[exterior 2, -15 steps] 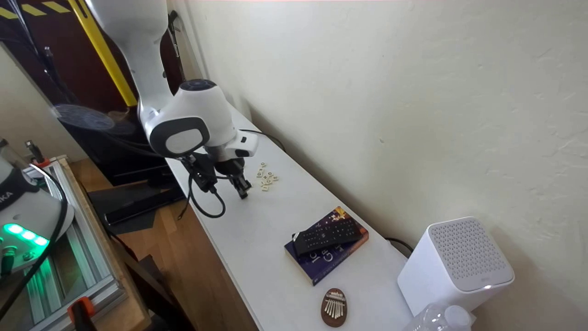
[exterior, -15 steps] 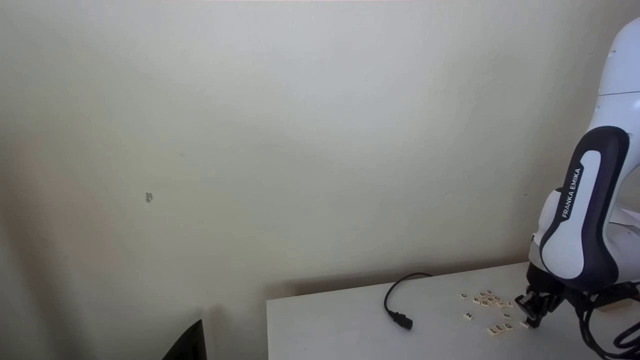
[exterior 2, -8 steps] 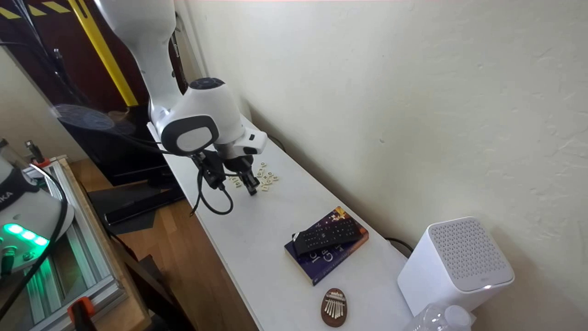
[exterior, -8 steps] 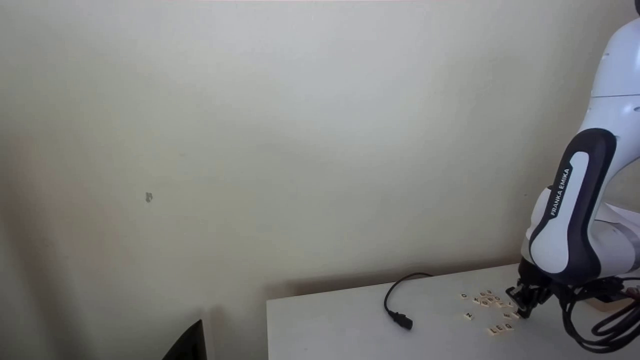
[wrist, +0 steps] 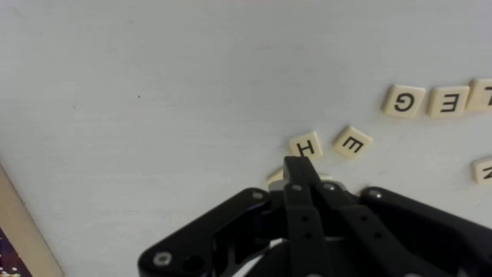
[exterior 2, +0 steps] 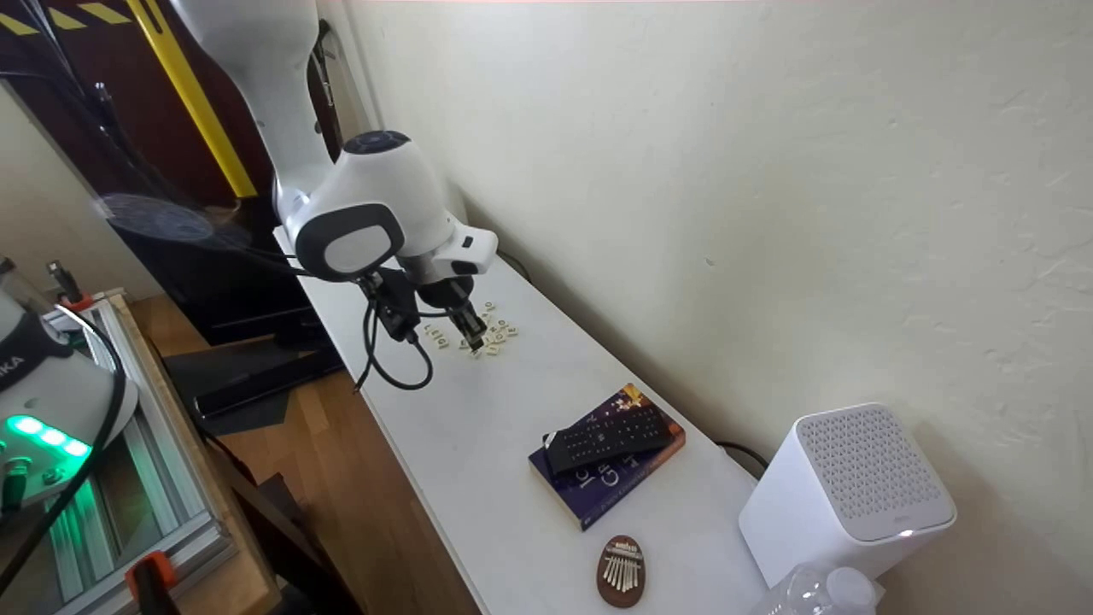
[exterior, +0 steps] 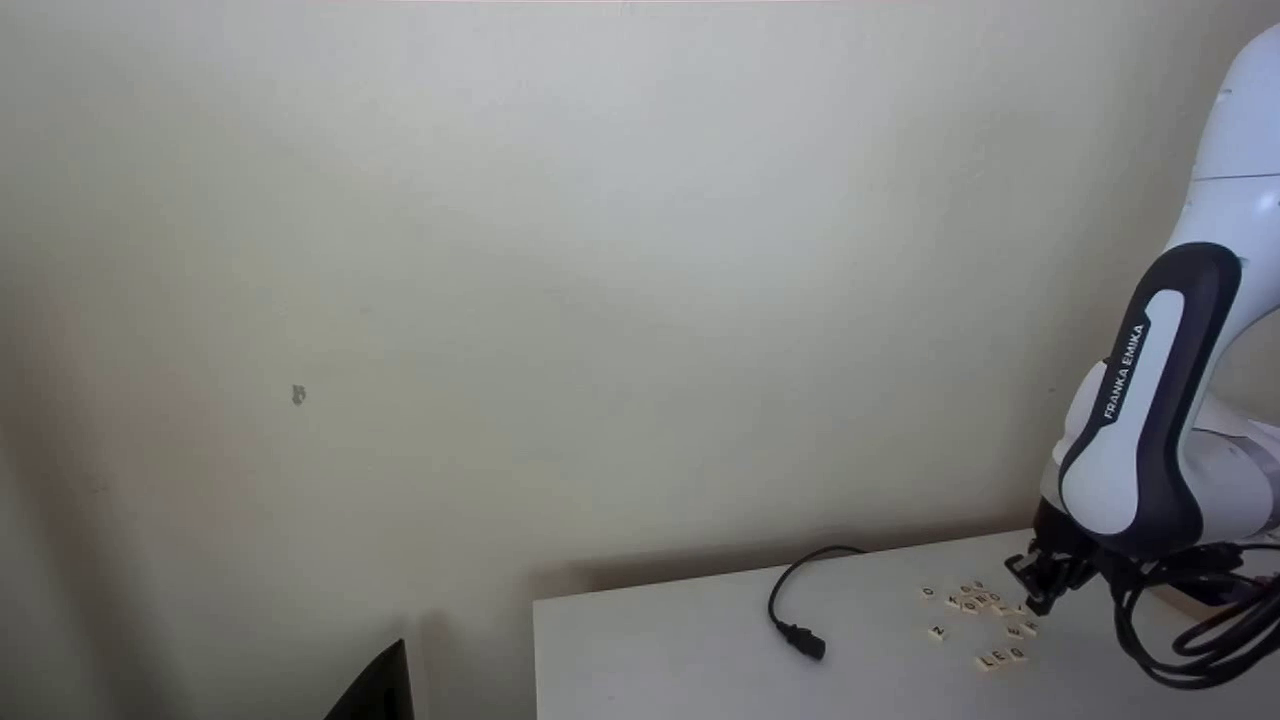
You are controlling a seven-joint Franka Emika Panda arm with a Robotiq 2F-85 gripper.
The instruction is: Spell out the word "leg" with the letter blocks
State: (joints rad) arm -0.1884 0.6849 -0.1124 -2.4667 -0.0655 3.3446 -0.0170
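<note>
Block L (wrist: pixel 480 98), block E (wrist: pixel 449 102) and block G (wrist: pixel 404 101) lie in a row on the white table (exterior: pixel 700 660), just beside one another. Near to them are block H (wrist: pixel 305 144) and a second block E (wrist: pixel 352 142), and in the wrist view the gripper (wrist: pixel 301 163) covers a part of H. This gripper is clenched — its jaws are pressed one against the other, pointing downward with a slight tilt; whether the tip touches something, I cannot tell. In an exterior view, the white arm (exterior: pixel 1150 420) slopes from the right edge down toward the left, and black cables (exterior: pixel 1185 683) hang under it in loops. Farther along the same table lie a book (exterior 2: pixel 589 495), a remote control (exterior 2: pixel 608 437) on it and a thumb piano (exterior 2: pixel 622 571).
</note>
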